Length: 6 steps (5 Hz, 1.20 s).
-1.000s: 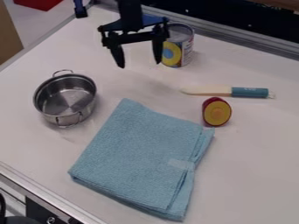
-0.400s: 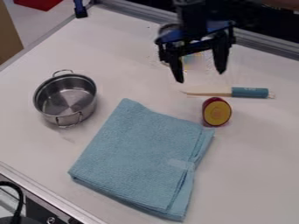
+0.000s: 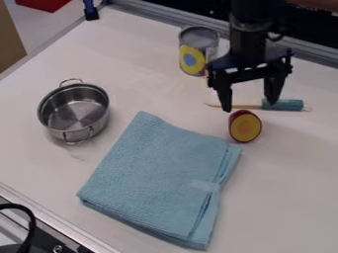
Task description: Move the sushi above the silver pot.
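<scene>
Pale bench (image 3: 284, 197), metal rails along far edge (image 3: 316, 54) and near left edge (image 3: 53, 217). Light blue cloth (image 3: 158, 173), folded, lying flat in near middle, pale patch by its right side. Can (image 3: 191, 59) upright at far side, yellow and blue on label. Knife (image 3: 285, 105) lying to right, nearer than can, partly hidden; pale blade toward left, teal handle toward right. Black cable (image 3: 31, 222) curving at near left corner. Beyond bench, far left: brown panel (image 3: 10, 39), red object (image 3: 43, 4).
</scene>
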Available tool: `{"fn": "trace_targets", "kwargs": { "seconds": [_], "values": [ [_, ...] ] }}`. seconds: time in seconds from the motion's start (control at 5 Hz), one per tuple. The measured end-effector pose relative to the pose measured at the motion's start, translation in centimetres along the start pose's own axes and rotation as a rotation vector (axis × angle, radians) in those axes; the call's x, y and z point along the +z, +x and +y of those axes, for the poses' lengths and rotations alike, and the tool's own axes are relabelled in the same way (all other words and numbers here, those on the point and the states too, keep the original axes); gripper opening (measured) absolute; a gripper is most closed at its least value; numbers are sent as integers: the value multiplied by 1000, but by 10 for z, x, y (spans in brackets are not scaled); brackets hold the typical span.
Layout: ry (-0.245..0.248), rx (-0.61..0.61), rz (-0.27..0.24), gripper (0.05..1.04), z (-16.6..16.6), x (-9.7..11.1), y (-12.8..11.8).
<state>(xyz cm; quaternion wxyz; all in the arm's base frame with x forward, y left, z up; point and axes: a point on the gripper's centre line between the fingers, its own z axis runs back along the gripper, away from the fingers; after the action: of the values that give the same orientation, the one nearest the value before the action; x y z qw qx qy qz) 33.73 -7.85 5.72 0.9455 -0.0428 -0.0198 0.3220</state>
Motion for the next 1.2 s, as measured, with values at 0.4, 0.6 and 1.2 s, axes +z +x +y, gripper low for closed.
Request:
{"fn": "trace_targets", "kwargs": {
  "seconds": [0.4,0.6,1.2],
  "values": [
    [3,-16,-19,1000,-1,-16,0],
    [16,-22,-38,1000,0,-26,-2],
    [53,-3,-45,950,5,-47,-4]
  ]
}}
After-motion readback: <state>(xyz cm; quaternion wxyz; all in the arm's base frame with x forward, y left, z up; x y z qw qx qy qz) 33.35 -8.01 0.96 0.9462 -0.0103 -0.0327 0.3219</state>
